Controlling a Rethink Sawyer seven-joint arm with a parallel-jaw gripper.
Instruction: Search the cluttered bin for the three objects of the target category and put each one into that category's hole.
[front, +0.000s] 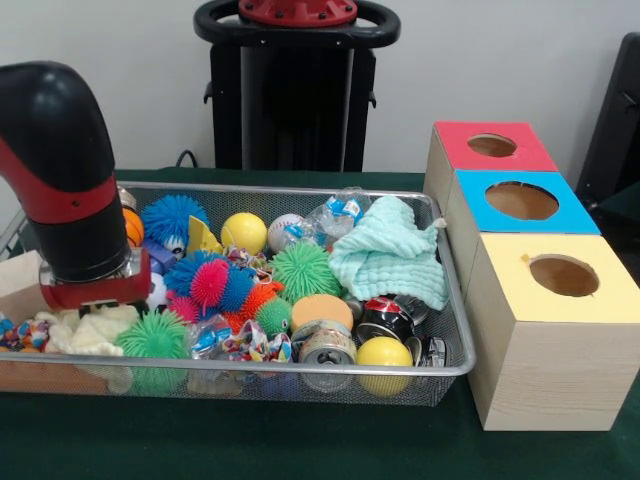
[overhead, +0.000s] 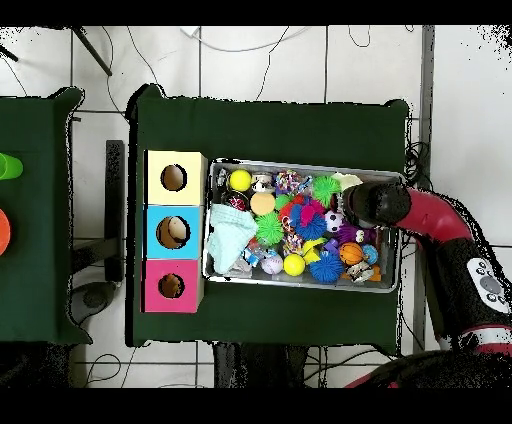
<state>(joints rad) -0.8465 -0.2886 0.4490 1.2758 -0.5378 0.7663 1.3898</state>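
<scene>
Wire-mesh bin (front: 455, 330) | arm down at bin's end farthest from boxes (front: 545, 300) | end effector (front: 95, 300) buried in clutter, opening and contents cannot be told | target category unclear; yellow balls (front: 384, 352) lie toward box end, across bin from arm

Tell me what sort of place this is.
Most likely a robotics lab set up for a sorting test. A green-covered table stands on a tiled floor with loose cables, holding a wire bin of mixed toys and cans beside three boxes with holes. A robot arm reaches into the bin.
</scene>
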